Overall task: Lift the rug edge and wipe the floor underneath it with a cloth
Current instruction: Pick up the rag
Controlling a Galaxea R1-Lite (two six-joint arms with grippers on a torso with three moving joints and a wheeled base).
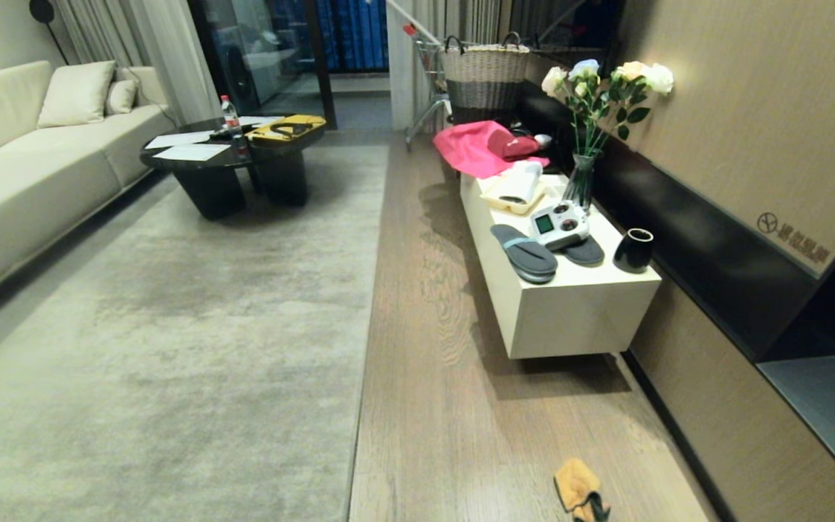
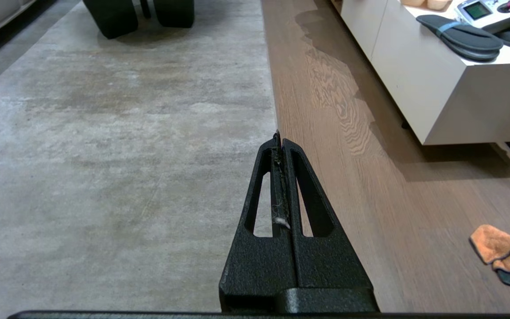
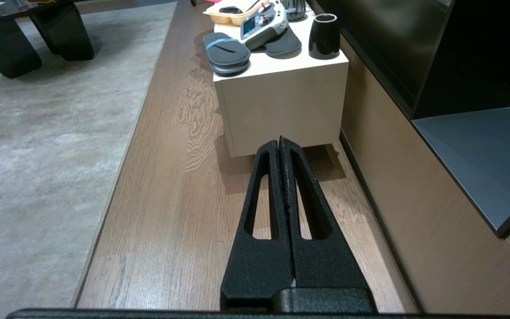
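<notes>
Head view showed me a long room. The rug (image 1: 171, 319) lay flat on my left, and its edge (image 1: 370, 304) ran straight away from me beside the floor (image 1: 425, 348). The floor was brown wood with dark lines in it. The cloth (image 1: 578, 491) lay on the floor low in that view, near the wall on my right, well apart from the rug edge. It was orange with a bit of dark trim, and it was bunched up.

I saw no arm in the head view. In the left wrist view my left tool (image 2: 279, 137) had its two black fingers pressed together with nothing held, though a bit of pale fluff stuck between them. It hung in the air, and its tip sat over the rug edge in that view. The cloth showed there too, off on the floor.

In the right wrist view my right tool (image 3: 280, 141) was also pressed together and held nothing. It hung above the bare floor and pointed toward a white surface (image 1: 577, 312) by the wall.

On that surface lay two dark slippers (image 1: 526, 251), a white remote (image 1: 559, 225), a black cup (image 1: 634, 249), a vase of flowers (image 1: 588, 138) and a pink fabric (image 1: 475, 148). Far off on the rug stood a black surface (image 1: 233, 156), next to a pale sofa (image 1: 33, 152).
</notes>
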